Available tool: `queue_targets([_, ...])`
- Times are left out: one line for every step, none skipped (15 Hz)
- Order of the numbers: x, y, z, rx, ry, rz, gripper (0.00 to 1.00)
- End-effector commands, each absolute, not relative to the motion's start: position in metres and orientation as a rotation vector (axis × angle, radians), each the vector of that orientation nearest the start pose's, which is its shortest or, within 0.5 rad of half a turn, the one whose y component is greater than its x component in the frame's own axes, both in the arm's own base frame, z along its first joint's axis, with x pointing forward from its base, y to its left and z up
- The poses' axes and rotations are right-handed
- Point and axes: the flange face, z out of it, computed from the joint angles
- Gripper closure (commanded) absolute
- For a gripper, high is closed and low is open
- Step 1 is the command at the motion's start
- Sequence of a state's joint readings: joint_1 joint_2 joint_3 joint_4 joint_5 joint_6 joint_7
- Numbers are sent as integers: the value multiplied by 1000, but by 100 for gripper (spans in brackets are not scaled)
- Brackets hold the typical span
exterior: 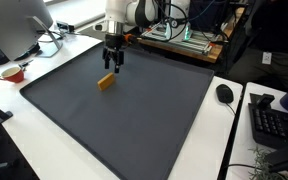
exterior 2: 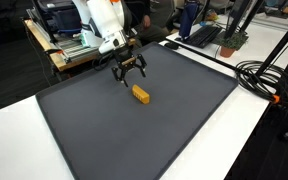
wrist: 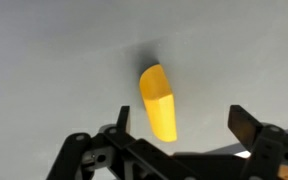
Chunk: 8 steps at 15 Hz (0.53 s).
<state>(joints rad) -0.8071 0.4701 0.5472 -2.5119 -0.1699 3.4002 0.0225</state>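
Hovering over the dark surface (exterior: 164, 110), the pincer (exterior: 113, 68) is spread wide with nothing in it. The yellow block (exterior: 106, 82) lies flat just below it, upper half of the frame, a bit left of centre. In the wrist view the block sits mid-frame between the two fingers (wrist: 239, 120), and looks clear of both.

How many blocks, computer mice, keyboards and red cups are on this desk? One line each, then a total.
Yellow block: 1
Computer mouse: 1
Keyboard: 1
Red cup: 1
Total: 4
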Motion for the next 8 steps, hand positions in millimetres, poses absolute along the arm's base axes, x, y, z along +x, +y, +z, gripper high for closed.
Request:
queue_targets([456,-104,213,-2680,382,-986,0])
queue_targets([447,-107,222,-2625,383,-1050,0])
queue_targets([435,-110,231,-2571,367,-1122,0])
queue_targets([424,-115,240,-2520,350,-1194,0])
queue_targets([412,-119,248,-2470,334,-1268,0])
queue_targets([401,-124,255,-2417,310,-1337,0])
queue_targets([389,-128,262,-2358,302,-1403,0])
queue_targets([378,-132,268,-2298,286,-1463,0])
